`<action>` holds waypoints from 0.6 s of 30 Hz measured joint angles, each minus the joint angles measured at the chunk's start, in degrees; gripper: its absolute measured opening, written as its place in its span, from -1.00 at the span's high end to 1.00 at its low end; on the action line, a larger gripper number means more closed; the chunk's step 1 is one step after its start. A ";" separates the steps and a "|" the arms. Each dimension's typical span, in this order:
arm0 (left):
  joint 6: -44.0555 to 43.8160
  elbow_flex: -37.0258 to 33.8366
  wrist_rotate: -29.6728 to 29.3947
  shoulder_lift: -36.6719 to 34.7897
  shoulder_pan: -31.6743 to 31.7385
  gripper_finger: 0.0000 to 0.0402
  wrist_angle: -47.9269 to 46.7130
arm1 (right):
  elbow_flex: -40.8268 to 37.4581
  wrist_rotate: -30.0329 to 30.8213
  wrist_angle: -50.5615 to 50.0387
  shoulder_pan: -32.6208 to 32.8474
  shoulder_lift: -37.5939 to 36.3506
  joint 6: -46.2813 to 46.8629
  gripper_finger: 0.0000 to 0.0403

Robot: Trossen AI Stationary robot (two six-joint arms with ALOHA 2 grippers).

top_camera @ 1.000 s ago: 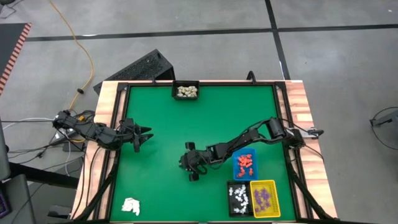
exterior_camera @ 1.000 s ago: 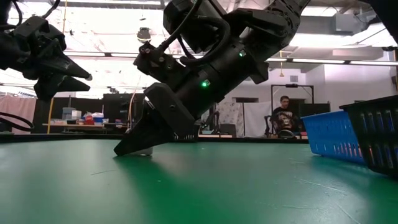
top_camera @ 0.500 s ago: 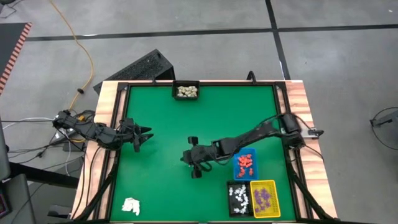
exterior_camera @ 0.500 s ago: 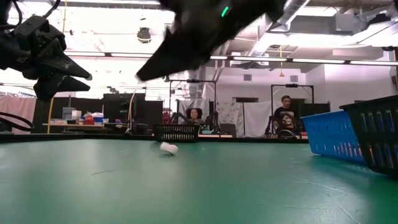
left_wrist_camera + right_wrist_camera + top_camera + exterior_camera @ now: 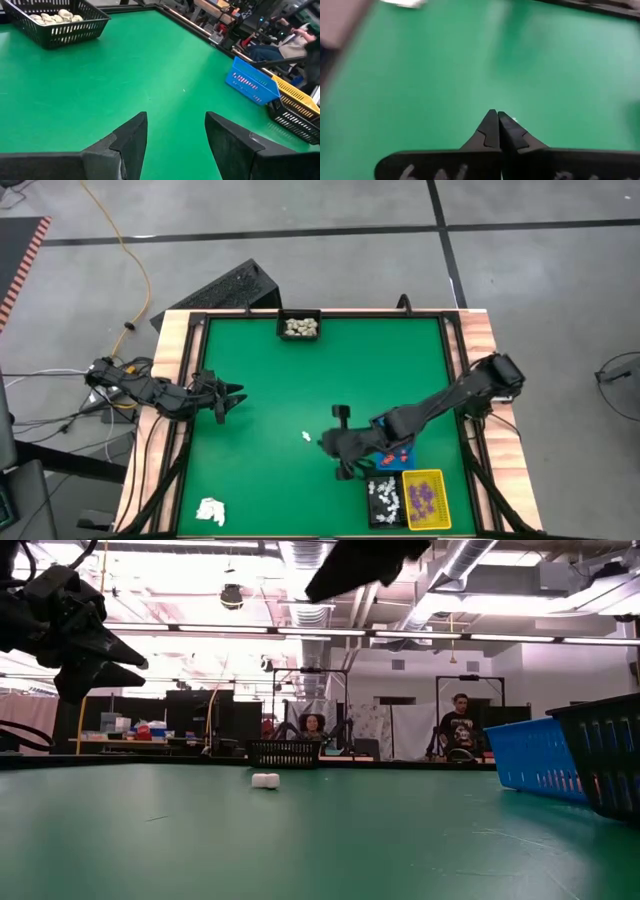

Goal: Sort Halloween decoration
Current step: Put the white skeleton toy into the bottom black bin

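A single white piece (image 5: pixel 306 437) is lying loose on the green table (image 5: pixel 300 380), near the middle and apart from every tray; in the low view it (image 5: pixel 265 780) is resting on the mat with nothing touching it. The other pieces are sitting sorted in trays: cream ones in the black tray (image 5: pixel 299 326) at the far edge, orange-red ones in the blue tray (image 5: pixel 400 448), white ones in a second black tray (image 5: pixel 383 499), and purple ones in the yellow tray (image 5: pixel 425 498), these three grouped at the near right corner.

The right gripper (image 5: pixel 333 445) is hovering just right of the loose piece, beside the blue tray. Its fingers (image 5: pixel 492 131) are pressing together tip to tip, and nothing is showing between them.

The left gripper (image 5: pixel 232 396) is waiting above the left side of the table, well apart from the loose piece. Its fingers (image 5: pixel 131 137) are standing apart, with bare mat showing in the gap.

A white wad (image 5: pixel 210 510) is lying at the near left corner. Two people are sitting in the room beyond the table.
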 joint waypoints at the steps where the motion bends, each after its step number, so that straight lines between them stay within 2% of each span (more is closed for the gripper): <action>1: 0.00 0.00 -0.02 0.00 -0.01 0.06 0.02 | 0.01 1.32 0.20 -0.31 0.74 0.08 0.91; 5: 0.02 0.00 0.37 0.00 -0.01 0.06 0.02 | 0.01 2.39 1.64 -2.09 5.22 4.22 0.71; 13: 0.46 0.00 0.41 0.02 -0.01 0.06 -0.04 | 0.01 2.42 8.14 -5.03 15.98 11.54 0.18; 18: 0.42 0.02 0.80 0.00 0.00 0.06 -0.11 | 0.02 4.10 14.48 -5.16 20.65 12.58 0.01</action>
